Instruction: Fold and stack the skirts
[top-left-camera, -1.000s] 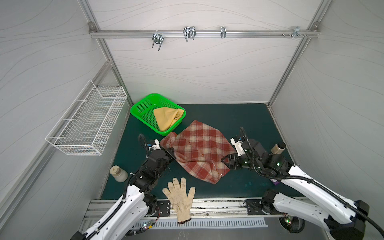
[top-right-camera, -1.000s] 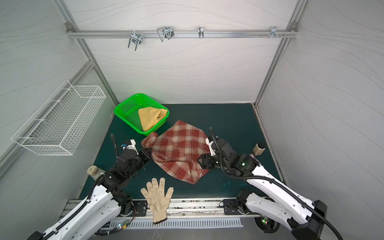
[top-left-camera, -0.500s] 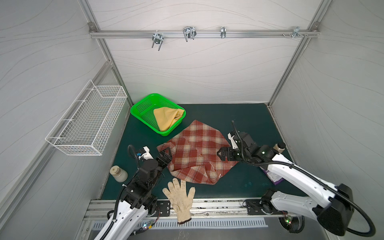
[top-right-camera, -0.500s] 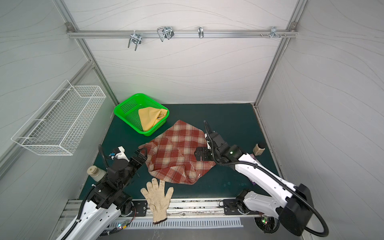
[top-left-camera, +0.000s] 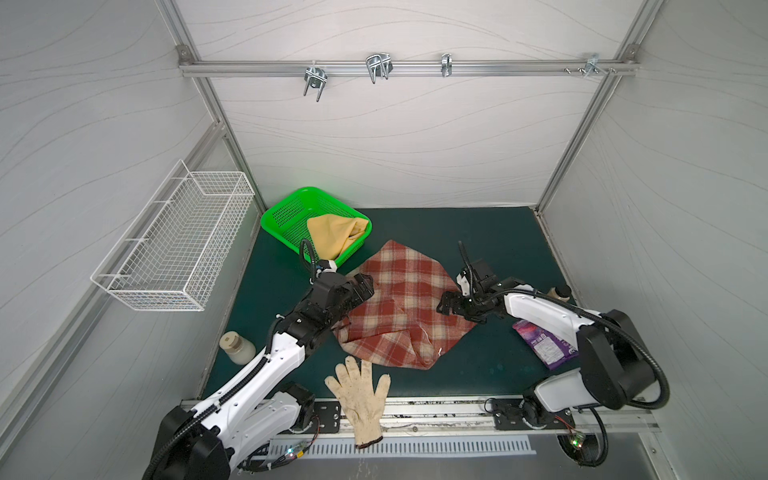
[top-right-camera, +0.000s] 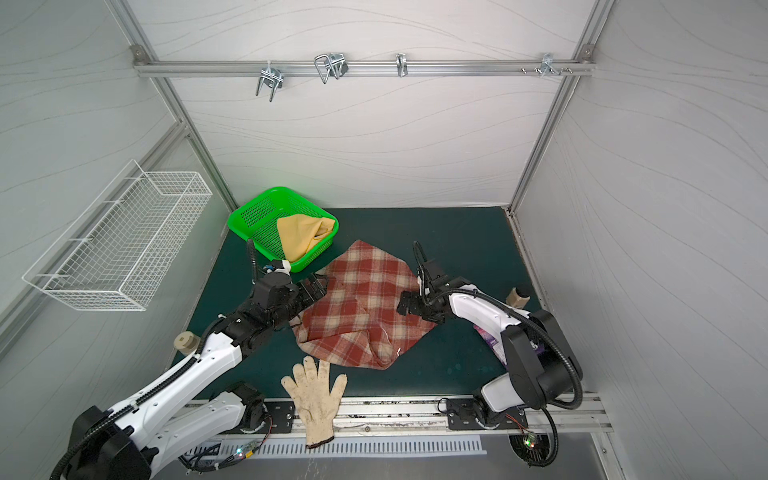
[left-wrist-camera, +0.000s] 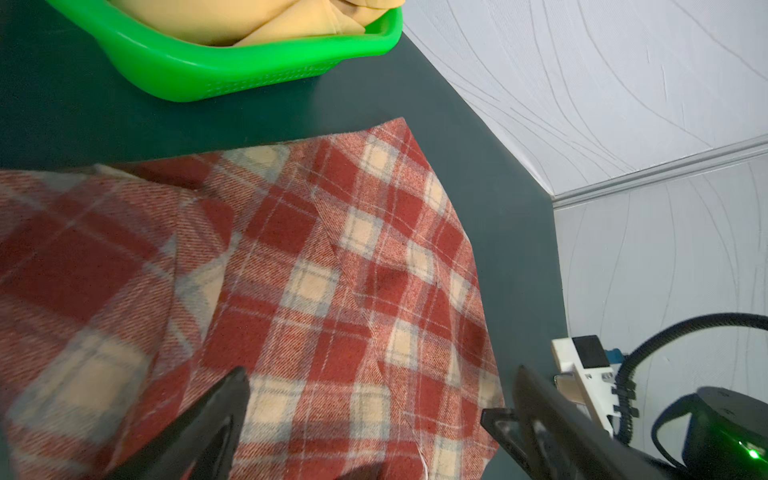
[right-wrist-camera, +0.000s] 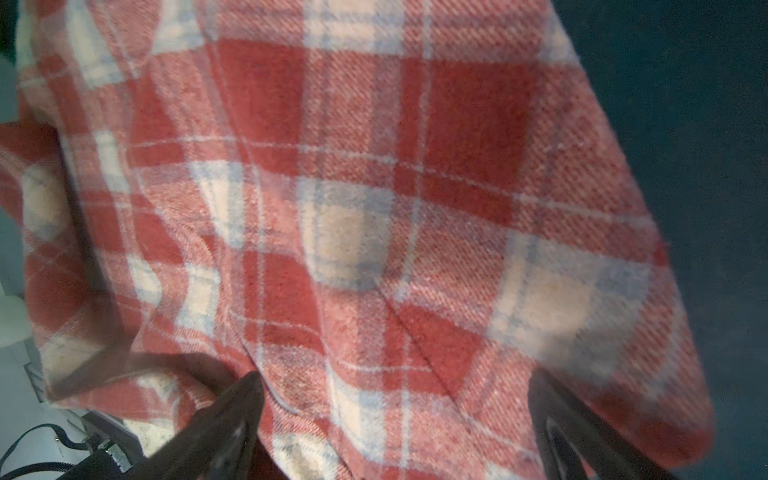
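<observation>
The rust-red and cream plaid skirt (top-left-camera: 399, 303) (top-right-camera: 357, 307) lies spread and rumpled on the dark green mat, with a fold along its near edge. The mustard-yellow skirt (top-left-camera: 336, 237) (top-right-camera: 303, 237) sits bunched in the green basket (top-left-camera: 286, 212) (top-right-camera: 253, 210). My left gripper (top-left-camera: 363, 286) (top-right-camera: 316, 286) hovers open over the plaid skirt's left edge. My right gripper (top-left-camera: 444, 305) (top-right-camera: 405, 303) is open over its right edge. In the left wrist view the plaid skirt (left-wrist-camera: 332, 270) lies under the spread left gripper (left-wrist-camera: 382, 395), nothing gripped. The right wrist view shows the plaid skirt (right-wrist-camera: 374, 208) beneath the open right gripper (right-wrist-camera: 395, 399).
An off-white glove (top-left-camera: 359, 395) (top-right-camera: 316, 395) lies at the front edge, overlapping the rail. A purple packet (top-left-camera: 544, 343) and a small bottle (top-left-camera: 561, 292) sit at the right. Another bottle (top-left-camera: 237, 347) stands at the left. A white wire basket (top-left-camera: 178, 241) hangs on the left wall.
Both grippers have opened and let go of the plaid skirt. The skirt has settled flatter on the mat. The left arm drew back, then reached forward over the skirt's left edge.
</observation>
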